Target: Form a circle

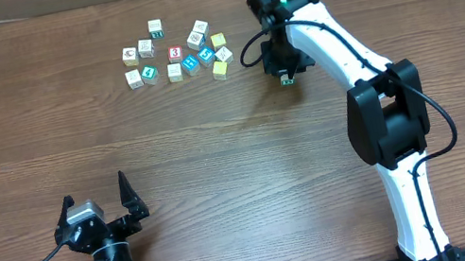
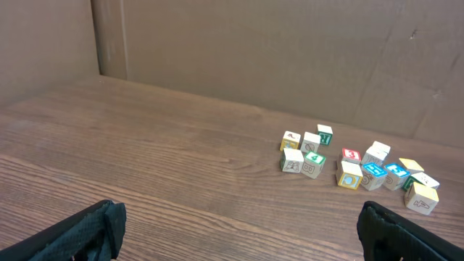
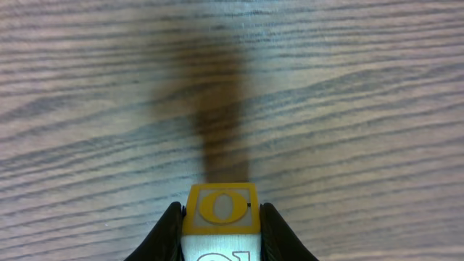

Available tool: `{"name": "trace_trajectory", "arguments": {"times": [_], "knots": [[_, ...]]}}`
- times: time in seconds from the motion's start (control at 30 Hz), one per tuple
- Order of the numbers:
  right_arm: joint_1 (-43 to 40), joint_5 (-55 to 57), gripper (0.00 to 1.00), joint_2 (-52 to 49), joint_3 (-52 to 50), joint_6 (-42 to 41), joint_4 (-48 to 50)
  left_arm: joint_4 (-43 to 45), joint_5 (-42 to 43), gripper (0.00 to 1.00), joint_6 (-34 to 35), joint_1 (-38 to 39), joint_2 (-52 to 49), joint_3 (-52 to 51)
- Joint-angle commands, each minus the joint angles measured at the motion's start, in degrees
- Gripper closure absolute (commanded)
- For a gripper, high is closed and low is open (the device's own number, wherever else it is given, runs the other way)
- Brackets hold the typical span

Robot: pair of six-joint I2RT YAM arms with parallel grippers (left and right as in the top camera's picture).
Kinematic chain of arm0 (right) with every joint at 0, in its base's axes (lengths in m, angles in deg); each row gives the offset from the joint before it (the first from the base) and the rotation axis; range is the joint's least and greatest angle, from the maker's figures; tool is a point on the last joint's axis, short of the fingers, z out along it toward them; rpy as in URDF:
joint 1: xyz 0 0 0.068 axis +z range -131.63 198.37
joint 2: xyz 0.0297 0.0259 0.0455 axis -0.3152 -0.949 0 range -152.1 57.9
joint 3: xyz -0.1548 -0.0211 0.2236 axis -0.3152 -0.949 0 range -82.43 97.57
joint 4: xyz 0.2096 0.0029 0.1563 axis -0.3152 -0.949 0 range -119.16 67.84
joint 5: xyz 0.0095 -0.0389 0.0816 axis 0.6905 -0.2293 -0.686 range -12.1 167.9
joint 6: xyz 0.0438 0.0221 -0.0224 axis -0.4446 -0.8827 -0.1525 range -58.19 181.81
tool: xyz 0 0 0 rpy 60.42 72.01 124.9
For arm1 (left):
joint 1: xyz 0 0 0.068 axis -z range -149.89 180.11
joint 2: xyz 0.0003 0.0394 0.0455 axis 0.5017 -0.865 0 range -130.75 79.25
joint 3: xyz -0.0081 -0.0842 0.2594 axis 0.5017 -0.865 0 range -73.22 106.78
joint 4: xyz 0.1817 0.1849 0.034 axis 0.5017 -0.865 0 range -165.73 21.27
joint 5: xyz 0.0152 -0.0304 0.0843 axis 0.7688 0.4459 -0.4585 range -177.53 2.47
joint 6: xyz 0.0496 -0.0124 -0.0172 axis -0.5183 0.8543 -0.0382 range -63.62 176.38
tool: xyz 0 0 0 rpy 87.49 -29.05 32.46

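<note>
Wood table (image 1: 217,152) | scattered cubes (image 1: 175,53) | right fingers (image 3: 168,232) gripping yellow cube (image 3: 221,206)

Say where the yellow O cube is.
The yellow O cube is pinched in the right gripper (right wrist view); overhead, just right of the scattered cubes at the far side of the table.

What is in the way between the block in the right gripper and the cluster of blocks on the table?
Nothing visible. Only bare table lies between the yellow O block in the right gripper and the block cluster.
</note>
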Motion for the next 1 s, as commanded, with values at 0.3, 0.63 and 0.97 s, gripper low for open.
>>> {"name": "trace_trajectory", "arguments": {"times": [0.3,0.63,0.97], "knots": [[-0.48,-2.62,0.79,-0.57,-0.2,2.38,2.23,0.02,0.46,0.01,-1.09,0.74,0.59,-0.22],[-0.48,-3.26,0.76,-0.57,-0.42,2.49,3.02,0.0,0.46,0.0,-1.09,0.74,0.59,-0.22],[-0.48,-3.21,0.76,-0.57,-0.42,2.78,3.06,0.0,0.46,0.0,-1.09,0.74,0.59,-0.22]]}}
